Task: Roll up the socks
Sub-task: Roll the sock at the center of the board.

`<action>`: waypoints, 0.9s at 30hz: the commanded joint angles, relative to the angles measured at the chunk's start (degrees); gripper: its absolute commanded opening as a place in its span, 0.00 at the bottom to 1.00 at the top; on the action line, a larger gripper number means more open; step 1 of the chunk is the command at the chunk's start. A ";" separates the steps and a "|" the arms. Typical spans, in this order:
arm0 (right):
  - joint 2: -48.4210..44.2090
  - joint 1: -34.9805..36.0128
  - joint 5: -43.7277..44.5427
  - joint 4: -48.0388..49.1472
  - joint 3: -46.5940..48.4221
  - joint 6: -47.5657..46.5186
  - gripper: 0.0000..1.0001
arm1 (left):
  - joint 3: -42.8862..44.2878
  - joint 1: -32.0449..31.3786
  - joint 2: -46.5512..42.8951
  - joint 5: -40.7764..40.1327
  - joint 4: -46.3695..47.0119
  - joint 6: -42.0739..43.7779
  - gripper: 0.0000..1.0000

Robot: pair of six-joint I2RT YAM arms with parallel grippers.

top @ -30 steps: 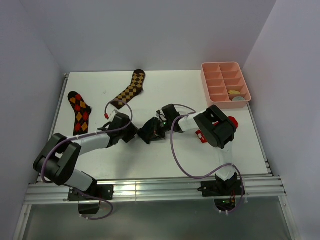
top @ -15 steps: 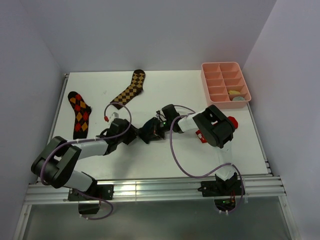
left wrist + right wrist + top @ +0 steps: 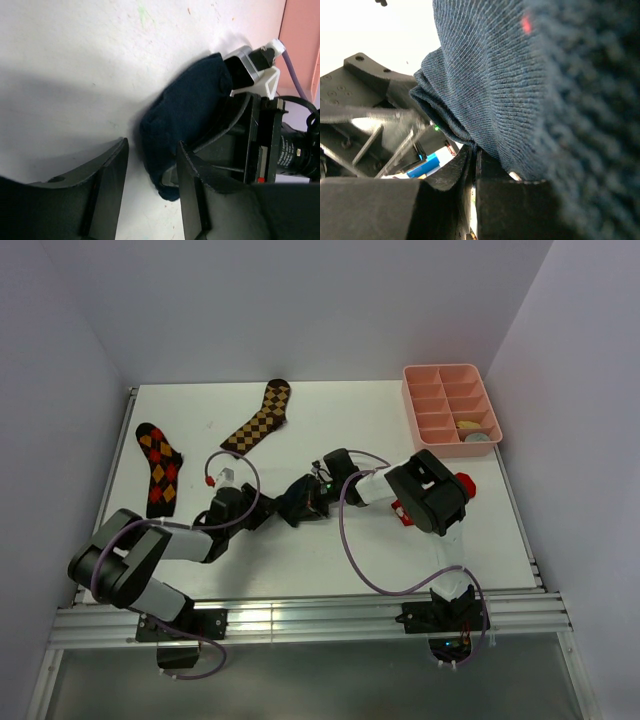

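Seen from above, the right arm bends at its elbow and reaches low toward 9 o'clock. The right gripper [image 3: 300, 504] is clamped on the bunched navy sock [image 3: 185, 117] near the centre of the table [image 3: 330, 555]. The left arm stretches toward 2 o'clock. The left gripper [image 3: 151, 147] sits just beside the sock's 9 o'clock end, its jaws half apart, holding nothing.

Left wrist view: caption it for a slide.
Right claw pinches the bundled navy sock; left claw stands open, empty, beside it.
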 commanded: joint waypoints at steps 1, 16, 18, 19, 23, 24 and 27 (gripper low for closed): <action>1.37 -0.53 1.00 -0.25 -0.30 0.60 0.00 | -1.93 2.24 2.83 2.81 5.42 2.11 0.48; 1.37 -0.71 1.17 -1.31 0.49 0.34 0.00 | -1.94 4.44 8.45 7.65 13.34 3.68 0.42; 1.45 -0.71 1.08 -1.48 0.93 0.25 0.00 | -1.58 4.53 9.42 7.92 13.51 3.69 0.41; 1.37 -0.71 1.17 -2.09 1.28 0.08 0.00 | -1.23 4.62 9.95 8.09 13.43 3.77 0.40; 1.19 -0.71 1.79 -3.77 1.98 -1.24 0.00 | -0.35 4.53 10.83 8.18 12.73 3.86 0.35; 1.19 -0.71 1.79 -3.94 1.99 -1.24 0.00 | -0.18 4.53 11.01 8.18 12.55 3.86 0.32; 1.10 -0.71 2.14 -4.55 2.25 -1.86 0.00 | 0.88 4.53 11.45 8.18 11.41 3.86 0.20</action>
